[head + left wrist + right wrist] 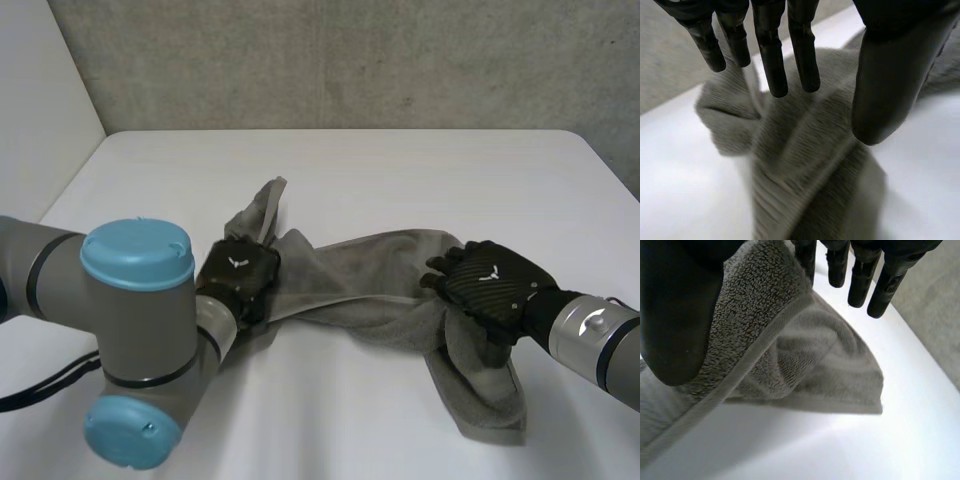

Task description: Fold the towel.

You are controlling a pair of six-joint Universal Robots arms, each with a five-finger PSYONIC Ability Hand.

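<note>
**White surface point(400, 170) with a crumpled grey towel point(370, 275)**

Head view: a grey wall point(350, 60) backs the surface, and the towel lies bunched across its middle. The left robot hand point(238, 272) rests on the towel's left end. The right robot hand point(485, 285) is on its right end, where a flap trails toward the near edge.

Left wrist view: the fingers point(775, 60) are straight and spread from the thumb above the bunched cloth, gripping nothing.

Right wrist view: a fold of towel point(815, 360) runs up between thumb point(675, 310) and fingers point(860, 280), not pinched. One corner lies on the surface.

free: far half of table point(400, 165) | blocked: crumpled towel point(360, 290) across the middle, left hand point(238, 275) and right hand point(487, 285) at its ends
</note>
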